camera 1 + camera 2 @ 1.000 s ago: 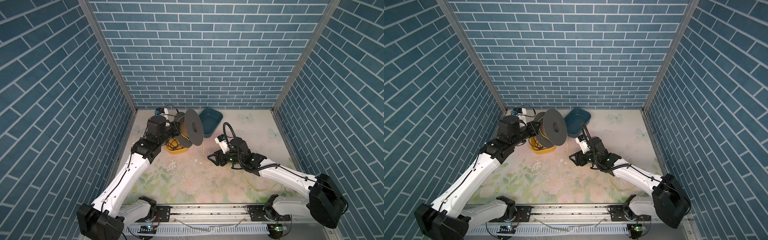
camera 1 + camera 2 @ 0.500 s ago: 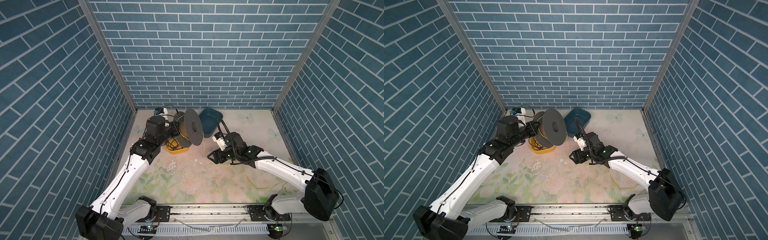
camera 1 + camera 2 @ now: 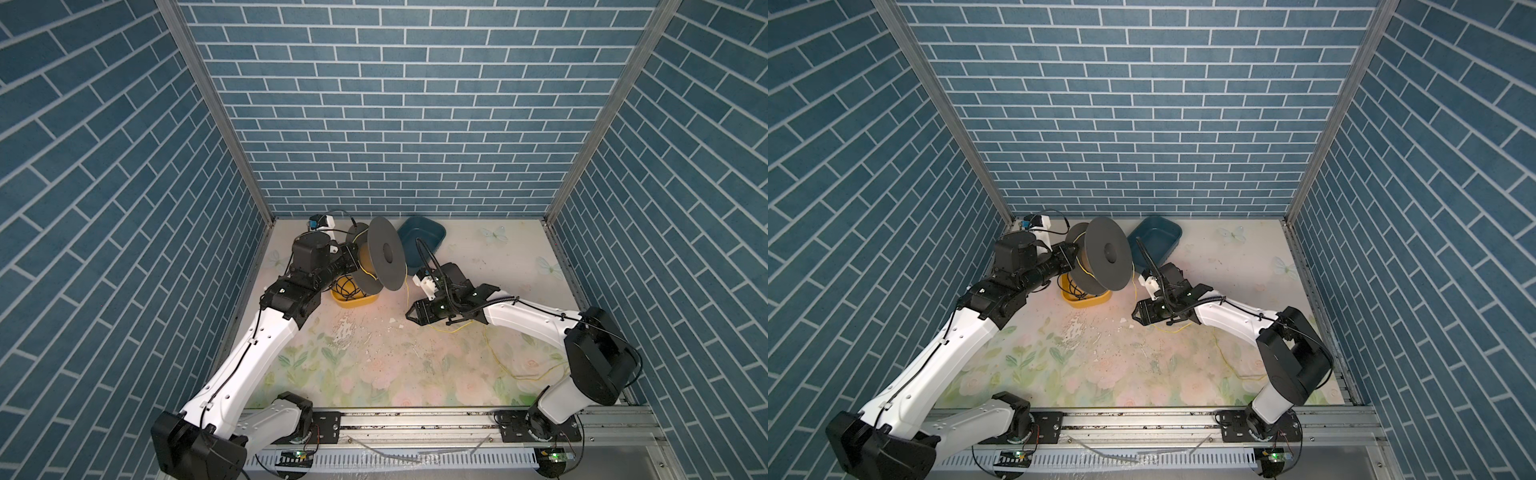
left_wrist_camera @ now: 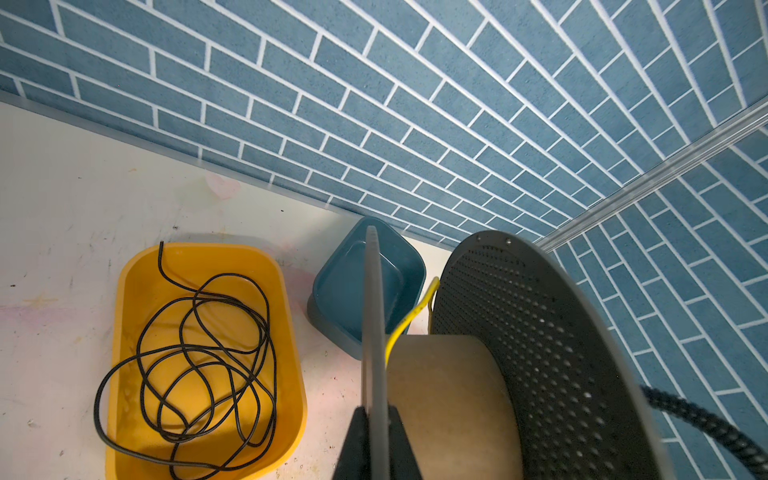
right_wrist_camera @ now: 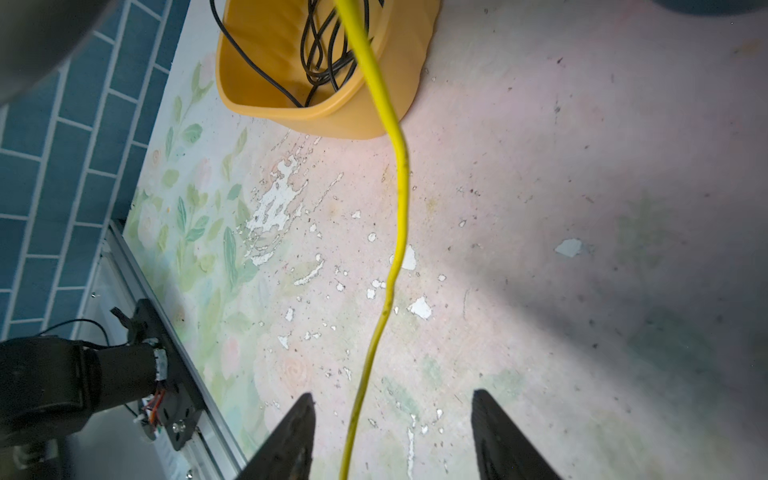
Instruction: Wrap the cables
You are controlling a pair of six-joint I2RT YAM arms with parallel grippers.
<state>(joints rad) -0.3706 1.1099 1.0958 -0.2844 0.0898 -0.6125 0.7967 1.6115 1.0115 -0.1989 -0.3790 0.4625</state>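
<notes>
A grey spool (image 3: 386, 257) (image 3: 1106, 257) with a brown cardboard core (image 4: 449, 395) is held upright above the table at the back left. My left gripper (image 3: 351, 255) (image 4: 376, 409) is shut on its near flange (image 4: 372, 311). The thin yellow cable (image 4: 409, 322) leaves the core and hangs toward my right gripper (image 3: 409, 313) (image 3: 1136, 314). It then trails in loose curves (image 3: 455, 331) (image 3: 1173, 331) over the table to the right. In the right wrist view the cable (image 5: 401, 187) runs between the fingers of the open right gripper (image 5: 392, 399), touching neither.
A yellow bin (image 3: 353, 297) (image 4: 291, 332) (image 5: 332, 116) holding a tangle of black wires (image 4: 199, 353) sits under the spool. A dark blue bin (image 3: 422, 241) (image 4: 345, 291) stands behind it by the back wall. The metal rail (image 3: 415, 419) borders the front.
My right gripper has moved left along the yellow cable, toward the spool. The left gripper and the spool have stayed put.
</notes>
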